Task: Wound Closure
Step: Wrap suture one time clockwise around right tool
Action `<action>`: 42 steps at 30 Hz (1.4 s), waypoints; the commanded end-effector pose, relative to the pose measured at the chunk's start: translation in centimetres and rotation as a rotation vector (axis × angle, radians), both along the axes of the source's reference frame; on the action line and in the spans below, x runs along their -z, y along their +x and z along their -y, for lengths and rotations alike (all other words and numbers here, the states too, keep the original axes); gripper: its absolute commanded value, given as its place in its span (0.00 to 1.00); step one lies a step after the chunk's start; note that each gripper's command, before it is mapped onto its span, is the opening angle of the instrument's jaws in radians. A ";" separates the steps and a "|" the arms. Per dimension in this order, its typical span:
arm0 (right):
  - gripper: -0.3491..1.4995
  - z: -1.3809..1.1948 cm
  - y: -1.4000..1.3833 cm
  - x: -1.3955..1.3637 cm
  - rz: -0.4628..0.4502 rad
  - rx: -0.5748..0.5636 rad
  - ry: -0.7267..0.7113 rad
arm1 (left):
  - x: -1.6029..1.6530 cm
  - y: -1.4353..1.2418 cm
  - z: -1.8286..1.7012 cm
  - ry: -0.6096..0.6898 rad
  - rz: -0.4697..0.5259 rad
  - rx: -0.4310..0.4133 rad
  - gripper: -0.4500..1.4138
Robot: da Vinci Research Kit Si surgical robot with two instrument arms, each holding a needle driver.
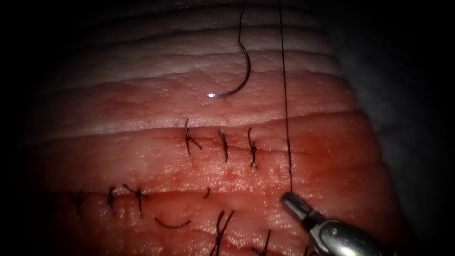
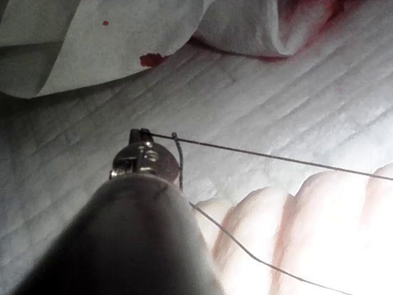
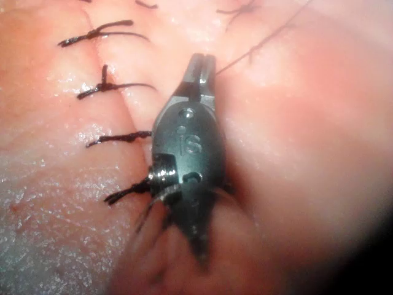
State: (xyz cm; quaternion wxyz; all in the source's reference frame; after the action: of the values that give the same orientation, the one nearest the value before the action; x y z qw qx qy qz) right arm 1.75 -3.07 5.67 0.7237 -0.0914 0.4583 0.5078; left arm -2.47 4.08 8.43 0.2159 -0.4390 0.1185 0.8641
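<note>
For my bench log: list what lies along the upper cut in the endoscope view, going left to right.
Left stitch → middle stitch → third stitch → taut thread entering the tissue at the cut's right end, its lower end held by the right tool. The needle hangs free above, off the tissue.

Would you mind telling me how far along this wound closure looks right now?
Done: three knotted stitches cross the cut. In hand: a fourth thread runs taut through the tissue, the right tool shut on its near end and the left tool on the far one; the needle hangs free. Left: this stitch's twisted throws are still being pulled tight.
</note>
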 end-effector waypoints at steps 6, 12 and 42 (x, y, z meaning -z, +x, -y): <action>0.84 -0.15 -0.09 -0.01 -0.029 0.023 -0.005 | 0.34 0.19 0.47 0.058 -0.050 -0.081 0.00; 0.95 -0.26 -0.18 0.12 -0.061 0.018 -0.022 | 0.85 0.45 1.12 0.088 -0.093 -0.141 0.00; 0.00 -0.65 1.66 0.66 -0.227 0.235 0.046 | 2.39 0.89 2.73 0.075 -0.316 -0.124 0.00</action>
State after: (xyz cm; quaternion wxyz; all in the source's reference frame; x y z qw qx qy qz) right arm 3.29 -2.41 4.99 0.7248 0.0357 0.5298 0.4390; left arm -1.52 1.28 5.99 0.1569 -0.2931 0.0908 0.9387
